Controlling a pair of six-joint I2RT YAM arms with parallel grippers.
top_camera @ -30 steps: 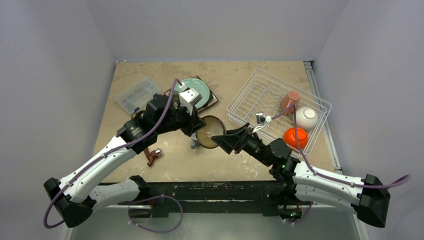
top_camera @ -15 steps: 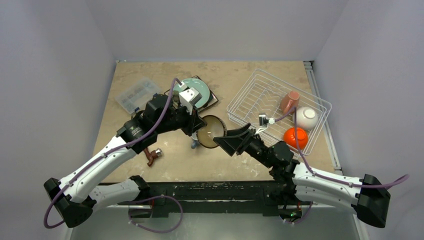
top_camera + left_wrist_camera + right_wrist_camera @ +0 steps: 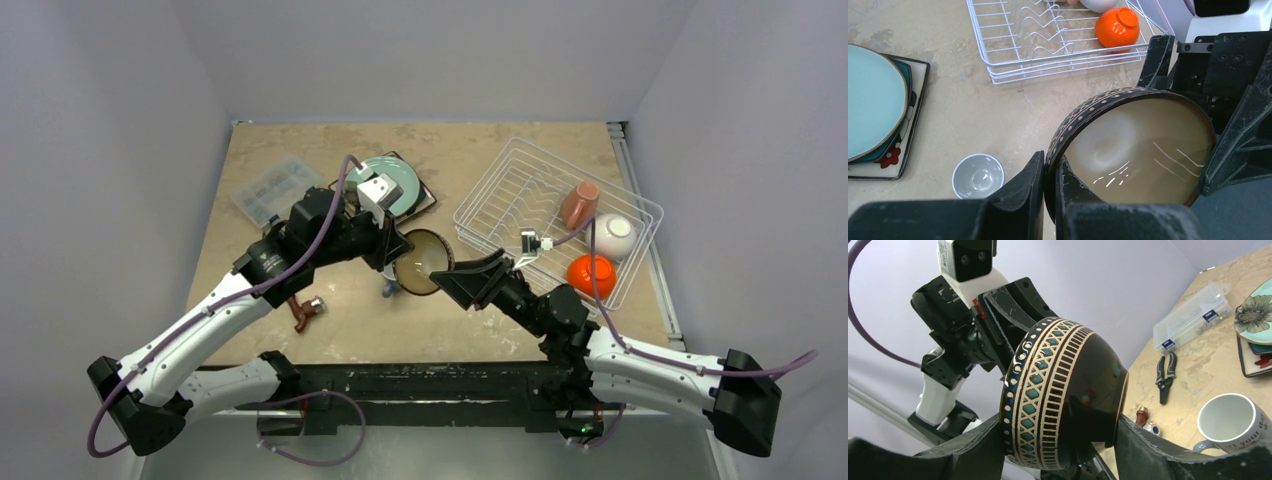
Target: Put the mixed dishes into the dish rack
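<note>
The brown bowl (image 3: 423, 262) hangs with its opening up above the bench (image 3: 300, 150), just left of the rack (image 3: 485, 178), between my two arms. My left jaws are clenched on its rim, one finger (image 3: 1023, 185) outside and one inside. My right jaws straddle the bowl from rim to foot and press on it. A white mug (image 3: 978, 176) stands below. In the rack sit a pink mug (image 3: 579, 203), a white bowl (image 3: 612, 236) and an orange bowl (image 3: 590, 275). The teal plate (image 3: 392, 183) rests on the square plate (image 3: 425, 200).
</note>
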